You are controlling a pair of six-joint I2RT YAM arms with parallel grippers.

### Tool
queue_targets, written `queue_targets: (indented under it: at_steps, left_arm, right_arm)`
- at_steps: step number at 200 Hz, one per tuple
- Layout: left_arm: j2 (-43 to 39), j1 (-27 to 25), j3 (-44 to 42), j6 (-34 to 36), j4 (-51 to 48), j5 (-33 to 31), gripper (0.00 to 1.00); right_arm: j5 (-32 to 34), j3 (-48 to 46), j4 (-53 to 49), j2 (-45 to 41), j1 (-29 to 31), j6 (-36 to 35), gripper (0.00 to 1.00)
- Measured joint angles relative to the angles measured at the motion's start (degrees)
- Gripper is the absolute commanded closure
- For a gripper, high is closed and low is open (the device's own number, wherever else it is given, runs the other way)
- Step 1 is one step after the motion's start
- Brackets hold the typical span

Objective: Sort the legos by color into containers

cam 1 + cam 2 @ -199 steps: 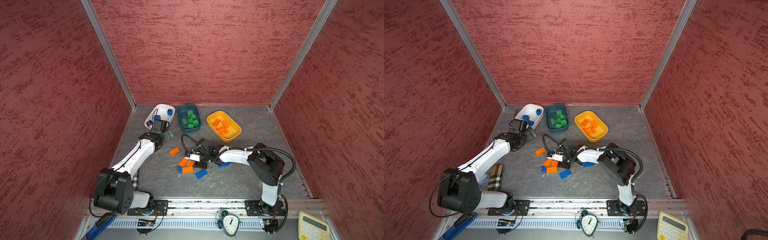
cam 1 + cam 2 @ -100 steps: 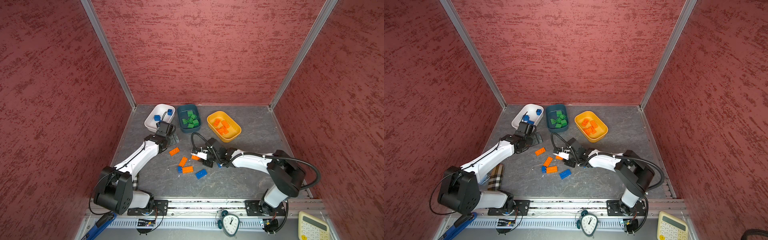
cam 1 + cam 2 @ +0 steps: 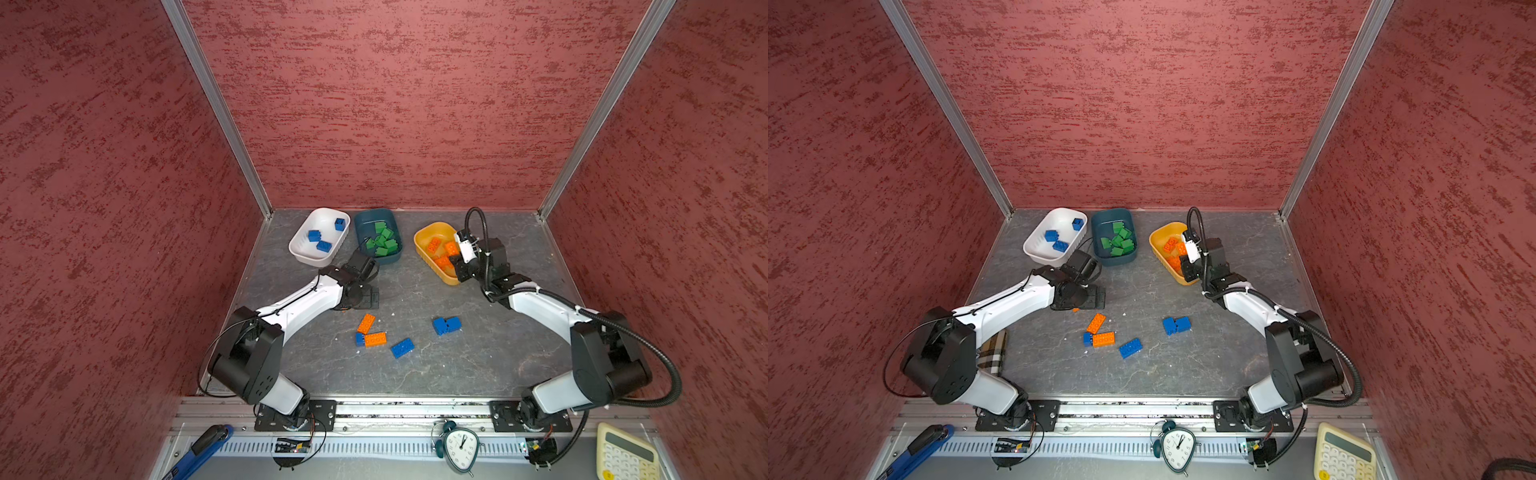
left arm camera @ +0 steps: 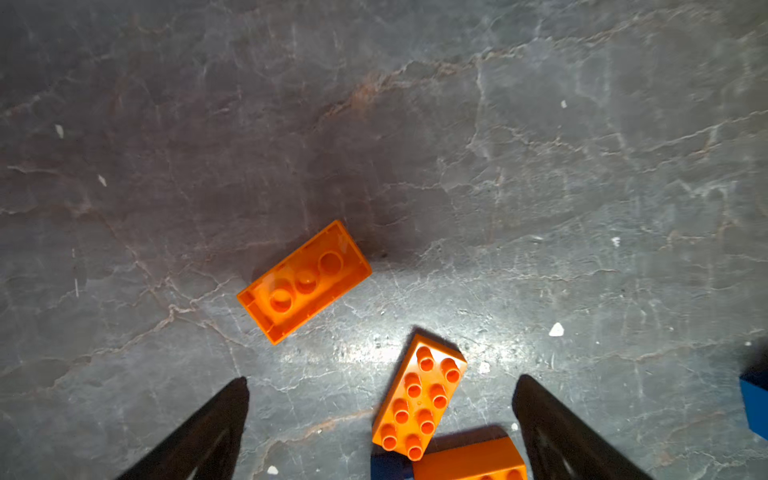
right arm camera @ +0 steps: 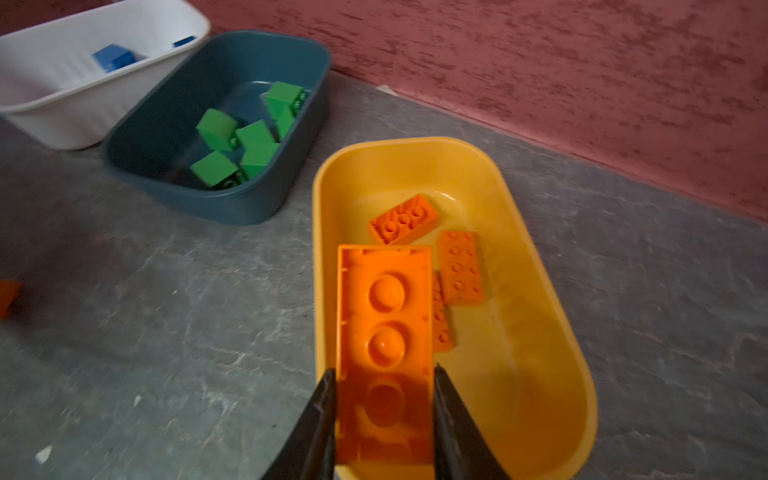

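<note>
Spread wide and empty, the left gripper [image 4: 382, 379] hangs low over the grey table [image 3: 457, 365]. Nearest the front rail lies a blue brick [image 3: 402, 347]. Behind it a flat orange brick [image 3: 375, 339] touches a small blue brick [image 3: 360, 338], and a tilted orange brick [image 3: 366, 323] lies studs up. A blue pair [image 3: 446, 325] sits apart to the right. Ahead of the left fingertips an upturned orange brick [image 4: 305, 282] lies hollow side up. Farther back, the right gripper [image 5: 384, 370] pinches a held orange brick [image 5: 384, 316] by its long sides above the near end of the yellow tub [image 5: 511, 374]. Sorted orange bricks [image 5: 461, 266] lie inside that tub. Beside it stand the teal tub [image 3: 365, 218], holding green bricks [image 3: 382, 241], and the white tub [image 3: 320, 216], holding three blue bricks [image 3: 314, 235].
</note>
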Motion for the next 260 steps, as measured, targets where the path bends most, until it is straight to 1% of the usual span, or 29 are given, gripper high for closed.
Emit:
queue_targets:
  at_steps: [14, 42, 71, 103, 132, 135, 137, 141, 173, 196, 212, 223, 233, 260]
  left_arm:
    - [0.83, -0.22, 0.17, -1.05, -1.36, 0.42, 0.01]
    - [0.94, -2.71, -0.09, -5.01, -5.31, 1.55, 0.06]
    - [-0.63, -4.35, -4.07, -10.25, -6.54, 4.57, 0.11]
    - [-2.54, -5.25, -8.24, -15.26, -7.74, 6.73, 0.24]
    - [-2.97, -7.02, -10.12, -16.90, -7.93, 8.59, 0.35]
    - [-2.97, -7.21, -10.16, -17.29, -7.93, 8.66, 0.37]
    - [-2.97, -7.37, -10.19, -17.22, -7.93, 8.85, 0.38]
    - [-2.97, -7.58, -10.19, -17.46, -7.93, 8.85, 0.39]
    - [-2.97, -8.15, -10.23, -18.27, -7.76, 9.18, 0.54]
    - [-2.97, -8.15, -10.27, -19.02, -7.23, 9.38, 0.60]
    - [-3.23, -8.17, -10.32, -19.04, -7.23, 9.25, 0.59]
    - [-3.61, -8.17, -10.54, -19.08, -7.19, 9.03, 0.52]
    - [-3.98, -8.15, -10.73, -19.06, -7.28, 8.76, 0.48]
    - [-6.43, -7.98, -11.02, -19.04, -7.56, 7.72, 0.48]
  right_arm:
    - [1.29, 2.51, -1.33, 2.54, -1.31, 2.29, 0.64]
    - [2.49, 6.62, -4.66, 6.56, -1.70, 4.83, 0.46]
    - [3.15, 9.29, -6.78, 8.76, -1.70, 6.29, 0.34]
    - [3.69, 9.81, -7.39, 9.05, -1.70, 7.78, 0.21]
    - [3.96, 9.81, -7.56, 9.03, -1.70, 9.51, 0.10]
    - [3.96, 9.81, -7.52, 9.03, -1.70, 9.68, 0.07]
    - [3.98, 9.81, -7.50, 9.01, -1.70, 9.81, 0.03]
    - [3.98, 9.81, -7.37, 8.98, -1.70, 10.05, 0.01]
    - [4.00, 9.79, -6.05, 8.11, -1.70, 11.30, 0.01]
    - [4.00, 9.77, -5.07, 7.28, -1.66, 11.65, 0.01]
    - [3.98, 9.70, -4.66, 7.08, -1.66, 11.87, 0.01]
    - [3.98, 9.66, -4.55, 7.08, -1.64, 12.00, 0.01]
    - [3.96, 9.44, -4.26, 7.08, -1.64, 12.07, 0.01]
    - [3.89, 8.90, -4.02, 7.08, -1.60, 12.41, 0.01]
